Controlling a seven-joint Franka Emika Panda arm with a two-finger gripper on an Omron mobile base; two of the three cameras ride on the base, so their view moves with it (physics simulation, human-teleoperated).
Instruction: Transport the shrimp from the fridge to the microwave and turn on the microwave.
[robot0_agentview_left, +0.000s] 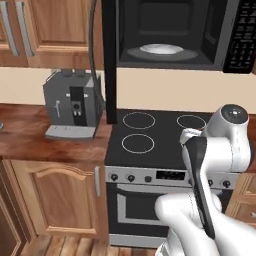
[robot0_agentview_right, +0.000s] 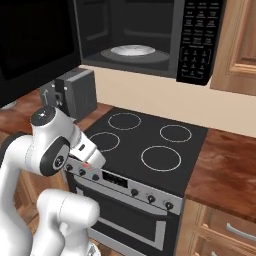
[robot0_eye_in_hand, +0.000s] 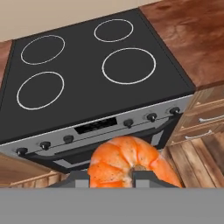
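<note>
Shrimp clamped in the claw, out over the front of the stove

The shrimp (robot0_eye_in_hand: 127, 162), a glossy, curled orange-pink piece with paler bands, sits clenched between the two dark tips of the claw (robot0_eye_in_hand: 111, 180), which are parted just by its width. Beyond the claw lies the flat matte-black stove top (robot0_eye_in_hand: 87, 74) with four thin white rings, its front edge carrying a grey strip of round dark knobs. To the claw's right the reddish wood-grain counter (robot0_eye_in_hand: 188, 39) runs along the stove's edge. Well above and ahead hangs the boxy black microwave (robot0_agentview_right: 150, 35), its door (robot0_agentview_left: 109, 60) swung wide open, leaving the cavity and the pale round plate (robot0_agentview_right: 132, 50) inside unobstructed.
</note>
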